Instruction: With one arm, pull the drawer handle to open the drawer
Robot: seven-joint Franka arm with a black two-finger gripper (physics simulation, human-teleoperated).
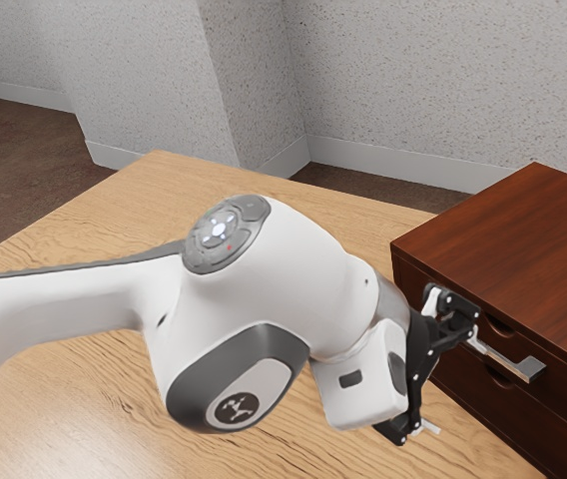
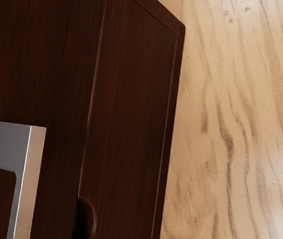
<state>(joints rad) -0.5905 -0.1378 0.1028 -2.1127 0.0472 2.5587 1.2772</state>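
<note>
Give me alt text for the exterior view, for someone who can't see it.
A white robot arm reaches from the exterior view's left across a light wooden table, its black gripper open at the near end of a silver drawer handle on a dark wooden cabinet. Pale speckled walls and a brown floor lie behind.

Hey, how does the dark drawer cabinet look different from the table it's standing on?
The drawer cabinet is dark reddish-brown, the table pale tan. The cabinet's grain is fine and faint; the table's is bold and wavy. The cabinet is a box with a silver handle on its front, the table a broad flat surface. Both show wood grain.
</note>
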